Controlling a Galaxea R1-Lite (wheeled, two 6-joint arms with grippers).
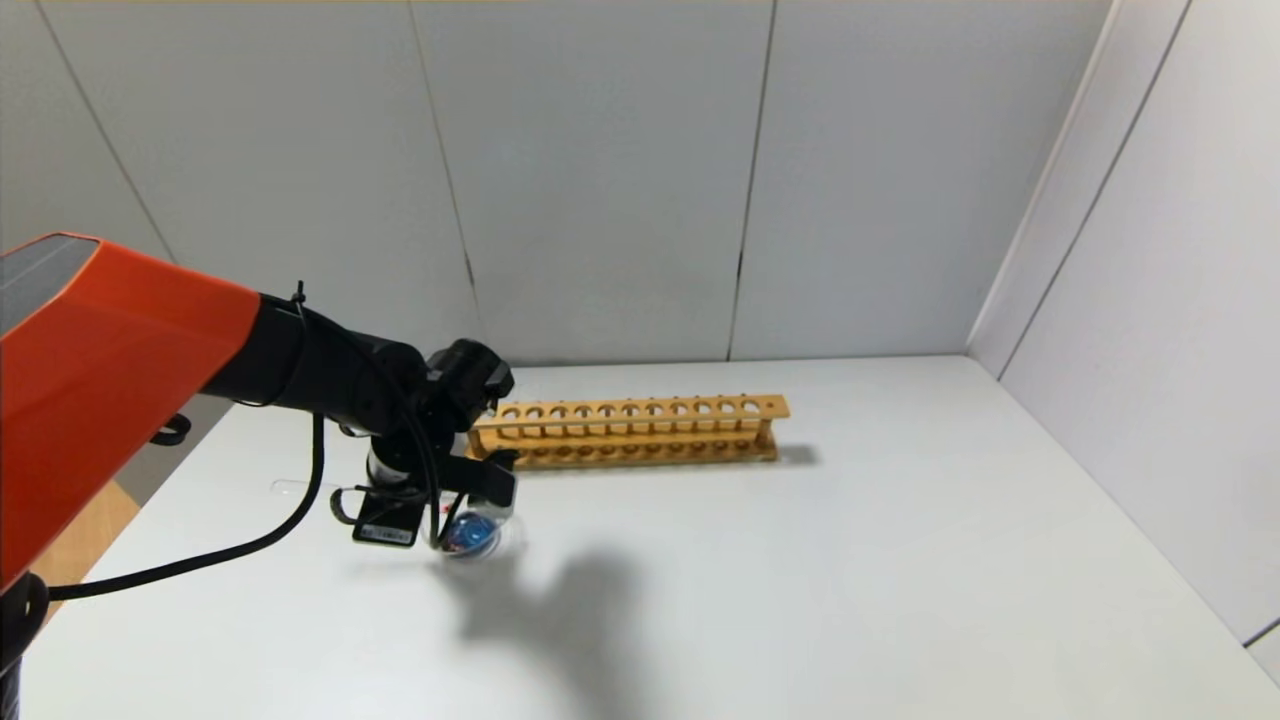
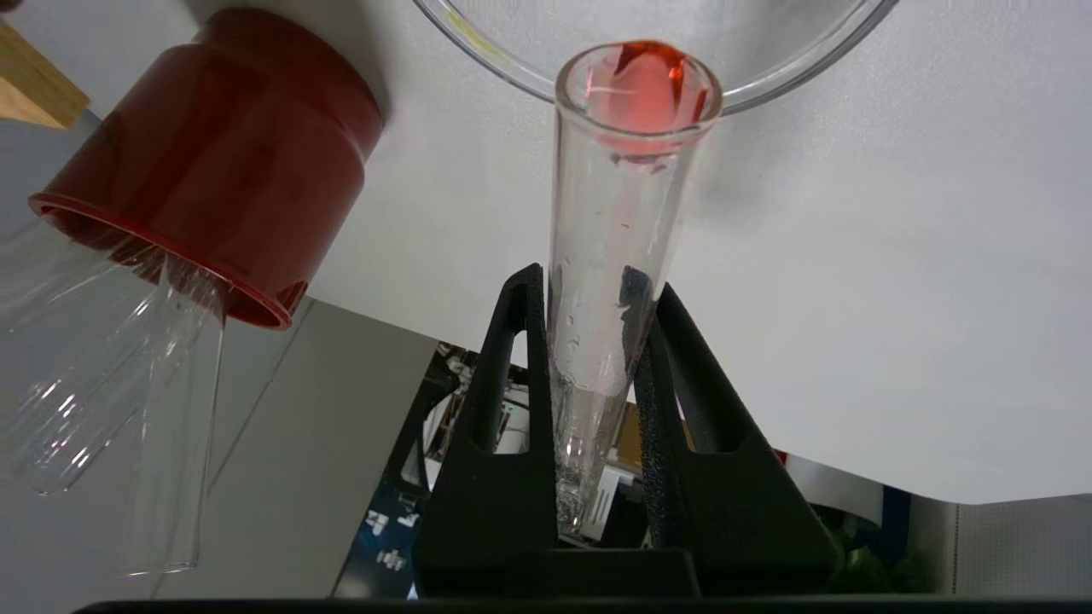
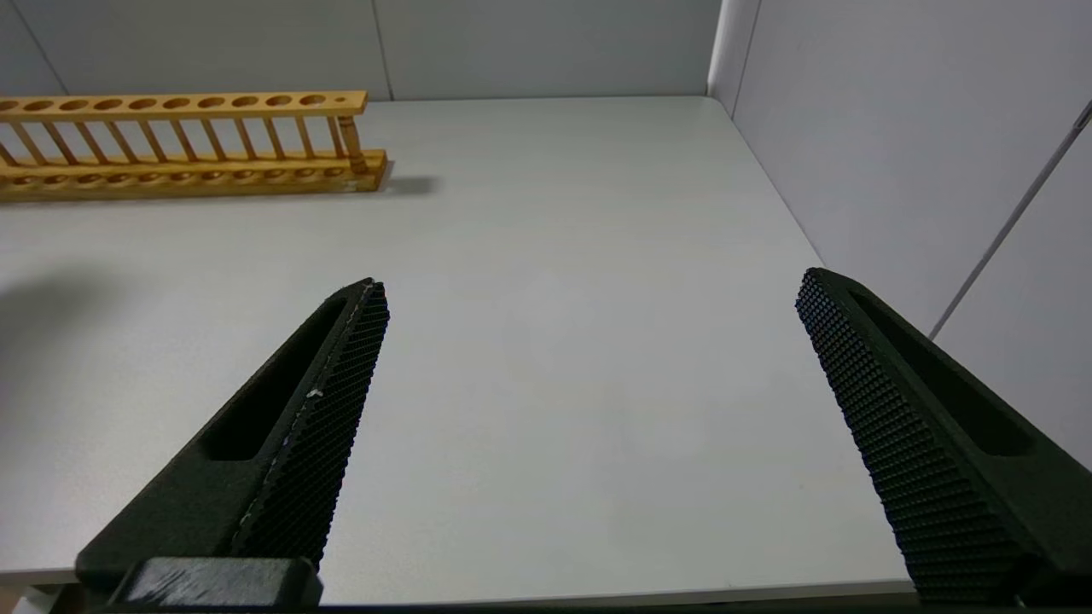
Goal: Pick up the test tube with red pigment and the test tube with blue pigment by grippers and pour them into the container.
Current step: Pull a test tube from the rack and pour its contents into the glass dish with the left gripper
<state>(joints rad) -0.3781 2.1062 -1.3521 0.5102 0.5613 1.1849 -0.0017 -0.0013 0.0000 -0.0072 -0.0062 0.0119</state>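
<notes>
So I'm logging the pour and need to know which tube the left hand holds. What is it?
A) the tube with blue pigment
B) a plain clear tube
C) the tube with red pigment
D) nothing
C: in the left wrist view the left hand is shut on the test tube with red pigment, its red end at the rim of the container.

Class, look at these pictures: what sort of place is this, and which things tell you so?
Probably a mock chemistry bench for robot practice: a wooden test-tube rack on a plain white table, and a glass tube with red pigment tipped at a clear dish.
</notes>
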